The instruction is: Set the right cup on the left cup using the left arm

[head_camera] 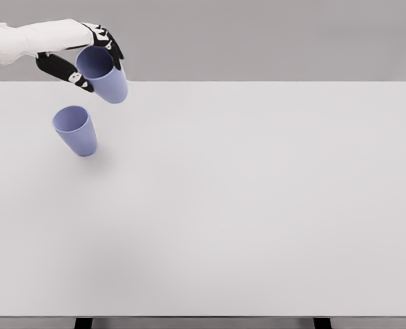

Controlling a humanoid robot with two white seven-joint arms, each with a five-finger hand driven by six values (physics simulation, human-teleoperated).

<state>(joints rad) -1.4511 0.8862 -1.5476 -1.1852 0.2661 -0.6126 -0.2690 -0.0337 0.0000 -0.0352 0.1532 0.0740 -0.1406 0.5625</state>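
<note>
The left hand [86, 58] is gripping one purple cup [104, 75] up in the air, fingers [111, 42] wrapped round it, tilted. The other purple cup [75, 129] is sitting on the white counter [258, 205] just below, apart from it.

Left hand [86, 58] grips blue cup [105, 77] aloft, upper left; second blue cup [75, 130] stands below on white table [258, 205].

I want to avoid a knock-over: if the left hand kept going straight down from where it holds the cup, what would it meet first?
Likely the bare table: the standing cup sits off to the left of the held cup in the left hand. Depth is unclear, so it might touch the standing cup instead.
</note>
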